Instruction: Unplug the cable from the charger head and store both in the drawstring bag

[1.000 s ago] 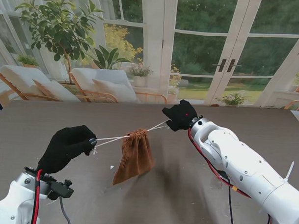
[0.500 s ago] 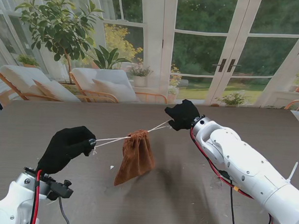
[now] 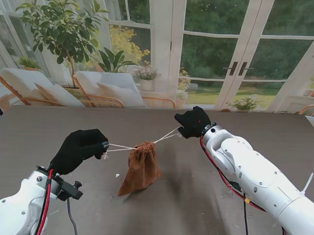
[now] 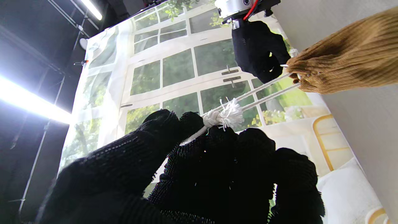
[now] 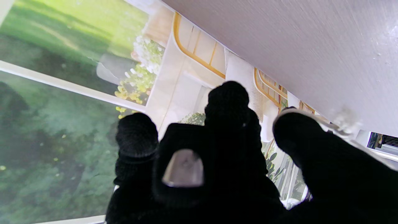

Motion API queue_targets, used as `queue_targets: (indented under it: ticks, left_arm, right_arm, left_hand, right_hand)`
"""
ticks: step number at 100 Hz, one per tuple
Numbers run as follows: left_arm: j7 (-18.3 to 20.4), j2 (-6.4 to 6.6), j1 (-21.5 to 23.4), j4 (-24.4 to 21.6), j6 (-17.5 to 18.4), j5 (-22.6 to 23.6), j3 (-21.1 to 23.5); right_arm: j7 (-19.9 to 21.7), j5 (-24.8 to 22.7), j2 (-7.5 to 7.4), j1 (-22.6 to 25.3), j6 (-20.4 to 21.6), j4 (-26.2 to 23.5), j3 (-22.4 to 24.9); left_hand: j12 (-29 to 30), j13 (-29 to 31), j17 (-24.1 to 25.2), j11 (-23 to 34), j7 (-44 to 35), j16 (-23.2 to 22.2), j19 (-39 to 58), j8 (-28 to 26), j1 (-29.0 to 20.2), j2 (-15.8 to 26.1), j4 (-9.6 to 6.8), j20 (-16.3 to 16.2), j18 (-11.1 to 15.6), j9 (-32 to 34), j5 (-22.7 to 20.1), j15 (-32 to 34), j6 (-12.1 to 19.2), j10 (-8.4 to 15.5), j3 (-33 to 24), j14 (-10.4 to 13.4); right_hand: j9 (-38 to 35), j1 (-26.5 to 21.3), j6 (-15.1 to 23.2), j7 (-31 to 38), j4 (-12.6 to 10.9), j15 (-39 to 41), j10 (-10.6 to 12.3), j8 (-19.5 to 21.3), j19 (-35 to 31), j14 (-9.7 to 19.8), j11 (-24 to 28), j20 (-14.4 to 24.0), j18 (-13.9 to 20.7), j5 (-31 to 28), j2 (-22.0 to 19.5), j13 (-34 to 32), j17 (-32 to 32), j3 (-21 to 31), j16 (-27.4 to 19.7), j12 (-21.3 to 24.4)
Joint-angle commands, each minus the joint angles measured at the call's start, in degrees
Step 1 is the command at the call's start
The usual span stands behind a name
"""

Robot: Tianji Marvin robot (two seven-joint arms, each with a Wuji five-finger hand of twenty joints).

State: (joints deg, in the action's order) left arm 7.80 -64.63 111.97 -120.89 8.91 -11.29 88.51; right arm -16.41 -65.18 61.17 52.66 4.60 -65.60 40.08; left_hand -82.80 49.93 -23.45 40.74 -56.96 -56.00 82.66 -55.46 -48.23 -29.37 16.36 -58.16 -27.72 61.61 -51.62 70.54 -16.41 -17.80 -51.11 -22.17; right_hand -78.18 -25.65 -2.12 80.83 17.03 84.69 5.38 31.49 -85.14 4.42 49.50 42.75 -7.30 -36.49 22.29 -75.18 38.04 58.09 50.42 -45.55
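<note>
Two hands pull the strings: left hand (image 3: 81, 148) and right hand (image 3: 194, 123) each pinch a white cord (image 3: 120, 146). Between them hangs the brown drawstring bag (image 3: 141, 168), mouth nearly cinched over the tabletop (image 3: 195, 201). Almost done, I think.

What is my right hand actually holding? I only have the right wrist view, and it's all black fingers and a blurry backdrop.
Observer: In the stand view, the right hand is shut on the white drawstring running to the brown bag.
Operator: And the other side?
Observer: The left hand pinches the opposite cord; the left wrist view shows a frayed knot right at its fingertips.
Operator: Is the bag's mouth open?
Observer: No, it is gathered tight between the two cords, and the bag hangs with its lower end touching the table.
Operator: Any charger or cable outside?
Observer: None shows in any view.
</note>
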Motion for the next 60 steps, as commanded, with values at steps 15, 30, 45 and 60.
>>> queue_targets:
  ticks: [15,30,45,60]
  left_arm:
    - [2.2,0.13,-0.92,1.6,-3.45,1.29,-0.14]
    - [3.08,0.46,-0.67,2.42,-6.2,5.16,0.42]
    - [3.72,0.87,-0.42,3.06,-9.04,10.66,0.65]
    - [5.72,1.71,-0.34,3.76,-11.33,17.45,0.89]
  right_arm:
    - [1.9,0.76,0.04,0.48,-0.32,-0.01,-0.47]
    - [2.96,1.66,0.17,0.97,-0.9,-0.08,-1.06]
    - [3.63,2.32,0.3,2.17,-1.22,-0.93,-0.89]
    - [4.29,3.03,0.36,3.17,-1.19,-1.46,-1.0]
  left_hand:
    - [-0.69,-7.7,7.91,-7.17,3.03,2.09,-4.07,7.24,-8.5,0.06,-2.14,-2.3,4.59,-4.86,1.61,-7.53,2.19,-1.25,2.49,-3.03]
    - [2.18,-11.21,11.34,-12.31,8.59,3.85,-6.25,12.18,-11.97,2.2,-5.15,-1.18,5.13,-7.36,1.87,-13.41,0.45,-2.95,8.85,-4.83]
    - [9.25,-14.69,14.87,-18.45,14.72,7.52,-9.4,16.89,-14.34,2.8,-7.34,2.3,5.47,-10.61,3.23,-21.72,-0.61,-4.66,12.77,-6.1]
    - [37.29,-19.83,19.51,-20.93,34.26,14.3,-15.87,24.23,-7.62,1.62,-7.29,12.12,6.12,-17.97,6.34,-34.05,-3.57,-5.4,7.43,-5.6]
  right_hand:
    - [0.58,-1.71,2.06,0.26,-1.85,-1.1,-2.38,1.01,1.73,5.02,-0.65,-0.86,0.04,2.7,-2.51,-0.64,19.37,-0.74,-1.27,-0.6]
    - [1.21,-1.49,3.25,-0.37,-2.12,-3.27,-2.54,0.89,2.45,3.73,-1.89,-0.78,-0.24,2.76,-2.7,-0.61,17.91,-1.18,-2.46,-0.12]
    - [2.48,-1.29,4.74,-1.35,-2.36,-5.76,-2.98,0.63,3.35,2.51,-3.1,-0.78,-0.98,2.79,-2.79,-0.56,16.06,-1.55,-3.74,0.25]
    - [7.41,3.31,6.66,-7.01,-4.06,-16.68,-4.03,-2.27,7.22,-0.67,-7.35,-1.53,-3.01,3.07,-2.4,-0.49,11.6,-1.18,-8.73,2.0]
